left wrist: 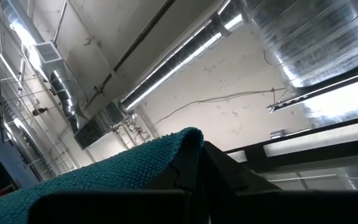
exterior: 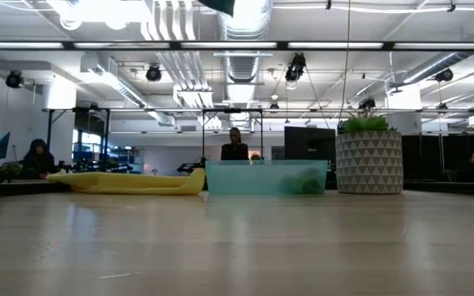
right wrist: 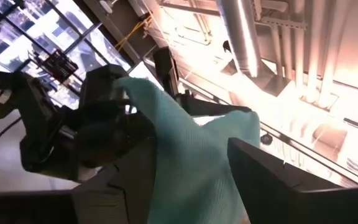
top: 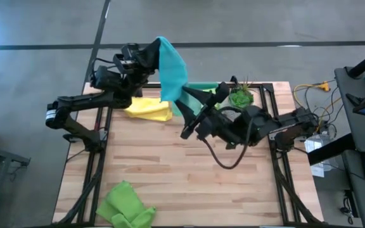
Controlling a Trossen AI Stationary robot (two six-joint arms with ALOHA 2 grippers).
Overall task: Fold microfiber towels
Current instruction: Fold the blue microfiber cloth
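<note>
A teal-blue microfiber towel hangs in the air over the table's far left part, held up by my left gripper. My left gripper is shut on its upper end, and my right gripper is part open around its lower end. A yellow towel lies flat on the table under the left arm, also seen as the yellow towel in the low view. A lime green towel lies crumpled at the near left edge. Neither gripper shows in the low view. My left gripper pinches the teal towel's top corner between its two shut fingers, which slant upward. The cloth drapes back over the fingers and runs down toward my other gripper, clear of the table. My right gripper has the towel's lower end between its two fingers, coming from the table's right and slanting a little upward. The cloth hangs loose there and narrows toward my left gripper. It is lifted clear.
A translucent green tray stands at the far edge with something green inside. A potted plant stands right of it. Cables lie off the table's right side. Bare wood lies across the table's middle and near right.
</note>
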